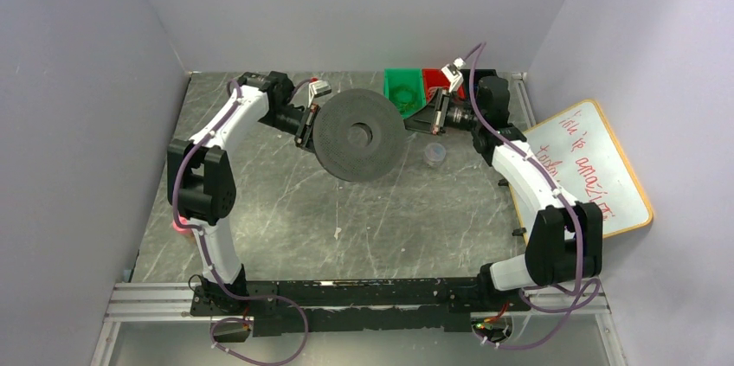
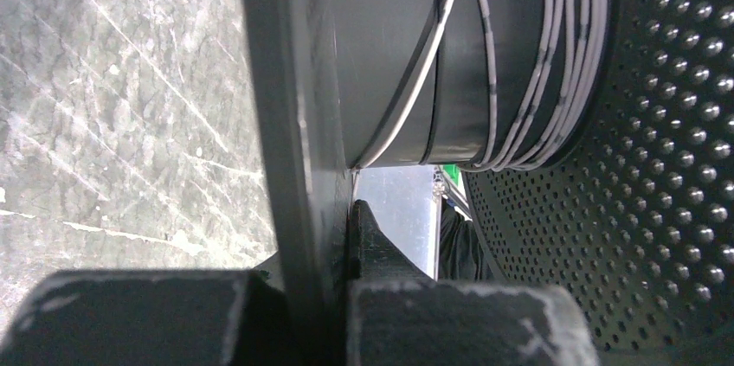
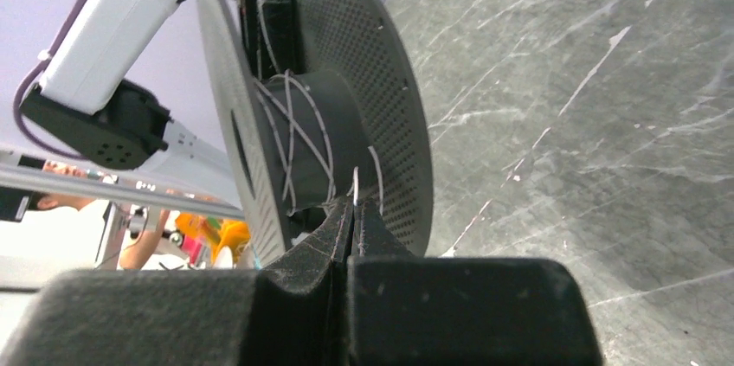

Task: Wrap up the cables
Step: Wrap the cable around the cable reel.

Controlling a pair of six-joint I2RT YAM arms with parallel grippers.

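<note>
A: Cables (image 2: 493, 63)? Partly wrapped, by the look. Sit as several whitish turns round the core of the spool (image 1: 359, 135), bunched towards one perforated flange, with one turn slanting across bare core.

B: Agreed. Looks under way, not finished (loose crossing turns, plenty of core uncovered). Cannot tell how much wire lies off the spool.

A: And the left tool (image 2: 333, 227)?

B: Clamps tight on the rim of one flange. Holds the spool roughly flat, seemingly clear of the worktop (image 1: 286, 202).

A: And the right tool (image 3: 355, 210)?

B: Closed at the tips, apparently pinching one strand right beside the core, between the two flanges. Perhaps ready to lead it round.

A: Differences between the views?

B: From above: shows both tools meeting at the spool from opposite sides, but gives no sight of the wire, too fine to make out there. From the left wrist: shows the neat parallel turns close up. From the right wrist: shows the messier crossings and the pinched strand, seen nowhere else.
</note>
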